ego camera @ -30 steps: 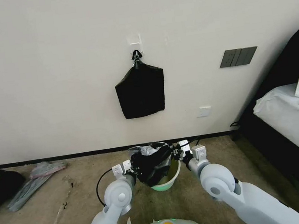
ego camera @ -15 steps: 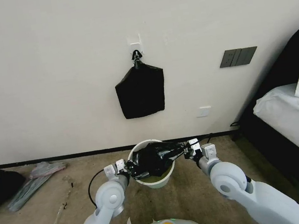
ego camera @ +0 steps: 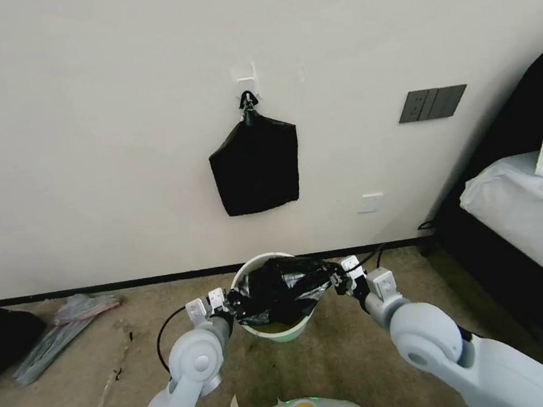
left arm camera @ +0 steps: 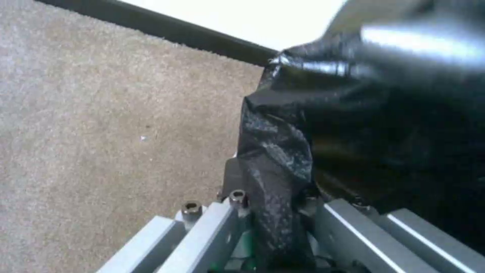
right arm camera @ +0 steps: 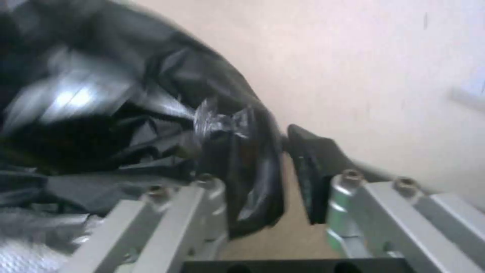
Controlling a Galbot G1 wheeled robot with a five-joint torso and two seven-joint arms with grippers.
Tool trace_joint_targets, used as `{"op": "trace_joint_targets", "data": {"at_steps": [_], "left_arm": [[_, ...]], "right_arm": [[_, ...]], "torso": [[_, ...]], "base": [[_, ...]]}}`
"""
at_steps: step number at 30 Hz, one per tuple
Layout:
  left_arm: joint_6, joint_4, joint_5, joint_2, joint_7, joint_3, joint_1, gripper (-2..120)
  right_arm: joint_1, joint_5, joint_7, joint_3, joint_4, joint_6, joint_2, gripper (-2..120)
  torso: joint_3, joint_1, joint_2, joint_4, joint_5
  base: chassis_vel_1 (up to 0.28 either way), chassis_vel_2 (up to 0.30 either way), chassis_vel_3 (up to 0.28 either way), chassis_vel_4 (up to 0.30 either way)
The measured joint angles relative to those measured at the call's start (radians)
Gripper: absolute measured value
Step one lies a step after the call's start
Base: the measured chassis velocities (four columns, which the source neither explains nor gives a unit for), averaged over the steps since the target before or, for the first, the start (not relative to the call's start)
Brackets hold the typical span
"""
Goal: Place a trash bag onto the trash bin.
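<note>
Head view: the bin [ego camera: 249, 273] stands on the carpet close to the wall, right in front of the robot. The bag [ego camera: 280, 288] is stretched across its mouth between the 2 arms, sagging into the opening, with part of the white rim showing at the back and front. The left gripper [ego camera: 230, 301] is at the bin's left edge and the right gripper [ego camera: 336, 276] at its right edge, each at one end of the bag. A flat black bundle [ego camera: 256, 167] hangs from a wall hook above.

Left wrist view: the left gripper [left arm camera: 275, 206] is clamped on a twisted fold of the bag [left arm camera: 354, 125]; the film runs between its fingers [left arm camera: 230, 178] and bunches beyond them, over carpet.

Right wrist view: the right gripper [right arm camera: 268, 182] has a fold of the bag [right arm camera: 151, 113] lying in the gap beside one finger, while the dark pad [right arm camera: 310, 170] of the other stands apart from it, so it looks parted rather than pinching.

Judgement: the bag is very light, limp and slick. It will collapse and slide unless gripped at its hem. The best hold is on opposite points of the opening's edge, pulled outward so the hem can fold over the rim.
</note>
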Motion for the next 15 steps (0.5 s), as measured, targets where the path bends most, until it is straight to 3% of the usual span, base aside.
{"op": "trace_joint_targets", "data": {"at_steps": [4, 6, 8, 10, 15], "left_arm": [[0.008, -0.023, -0.001, 0.016, -0.005, 0.003, -0.007, 1], [0.009, -0.026, -0.001, 0.018, -0.005, 0.003, -0.007, 1], [0.014, -0.039, -0.003, 0.029, -0.009, -0.001, -0.008, 1], [0.015, -0.041, -0.003, 0.030, -0.009, -0.002, -0.008, 1], [0.028, -0.073, -0.009, 0.053, -0.014, -0.007, -0.004, 1]], "right_arm": [[-0.015, -0.211, -0.108, 0.000, 0.049, 0.020, -0.083, 50], [-0.014, -0.230, -0.115, 0.000, 0.053, 0.020, -0.091, 52], [-0.006, -0.336, -0.167, 0.013, 0.073, 0.028, -0.122, 63], [-0.005, -0.349, -0.179, 0.015, 0.076, 0.030, -0.126, 67], [0.038, -0.365, -0.351, -0.018, 0.127, 0.083, -0.167, 88]], "torso": [[0.000, 0.000, 0.000, 0.0000, 0.0000], [0.000, 0.000, 0.000, -0.0001, 0.0000], [0.000, 0.000, 0.000, 0.0000, 0.0000], [0.000, 0.000, 0.000, 0.0001, 0.0000], [0.000, 0.000, 0.000, 0.0001, -0.0001]], "base": [[0.000, 0.000, 0.000, 0.000], [0.000, 0.000, 0.000, 0.000], [0.000, 0.000, 0.000, 0.000], [0.000, 0.000, 0.000, 0.000], [0.000, 0.000, 0.000, 0.000]]}}
